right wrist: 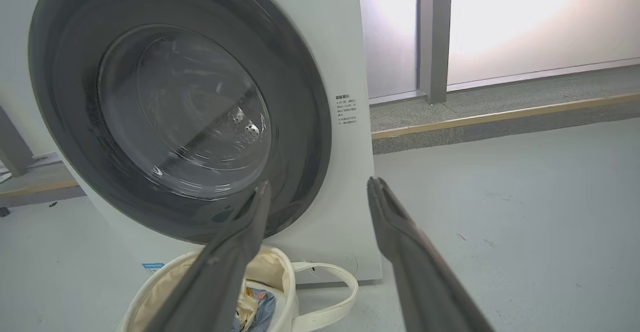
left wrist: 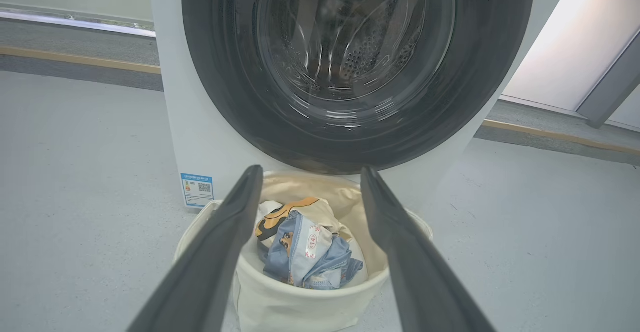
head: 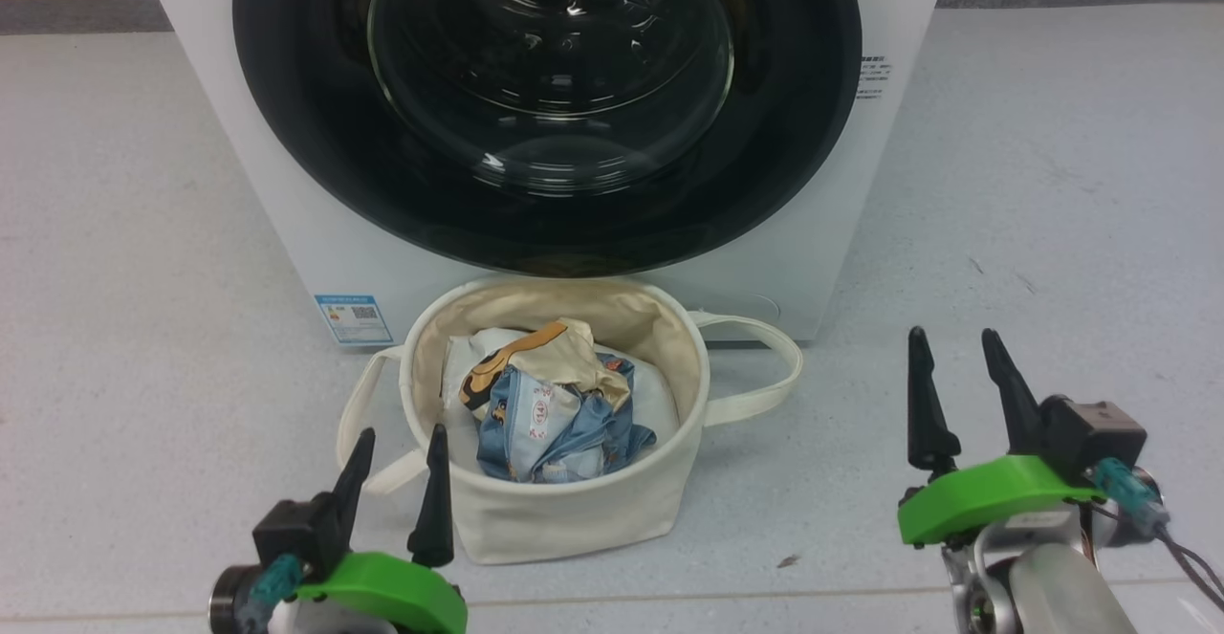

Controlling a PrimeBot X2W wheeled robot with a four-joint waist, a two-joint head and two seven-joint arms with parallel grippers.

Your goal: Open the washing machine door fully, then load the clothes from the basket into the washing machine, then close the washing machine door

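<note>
Before the washing machine [head: 277,223]: I am holding both arms low over the floor [head: 1052,232]. The washing machine door [head: 547,89] is sitting closed against the white front, so opening it is the step in hand.
Left end effector [head: 403,433]: its fingers are standing apart and gripping nothing, hovering just beside the near wall of the basket [head: 564,510], close to the left strap [head: 342,428].
Right end effector [head: 953,333]: its fingers are also spread and empty, hanging well off to the basket's right above bare floor.
Clothes [head: 555,404]: the bundle is lying inside the basket, with blue and beige pieces bunched together.
Basket position: it is sitting right at the foot of the washer, directly beneath the door's lower rim.
Door risk: I am not making out a handle or the hinge side from these angles, so I am probably guessing where to pull. Fingers hooking the glossy black rim in the wrong spot could be slipping off without unlatching.
Swing risk: the door may be sweeping close over the basket rim as it opens, nudging the tub or stopping short of fully open.
Strap risk: the left fingers, moving from here, could be snagging that loop and dragging the basket.
Loading risk: loose cloth, pinched thinly, could be trailing and dropping onto the floor before reaching the drum.
</note>
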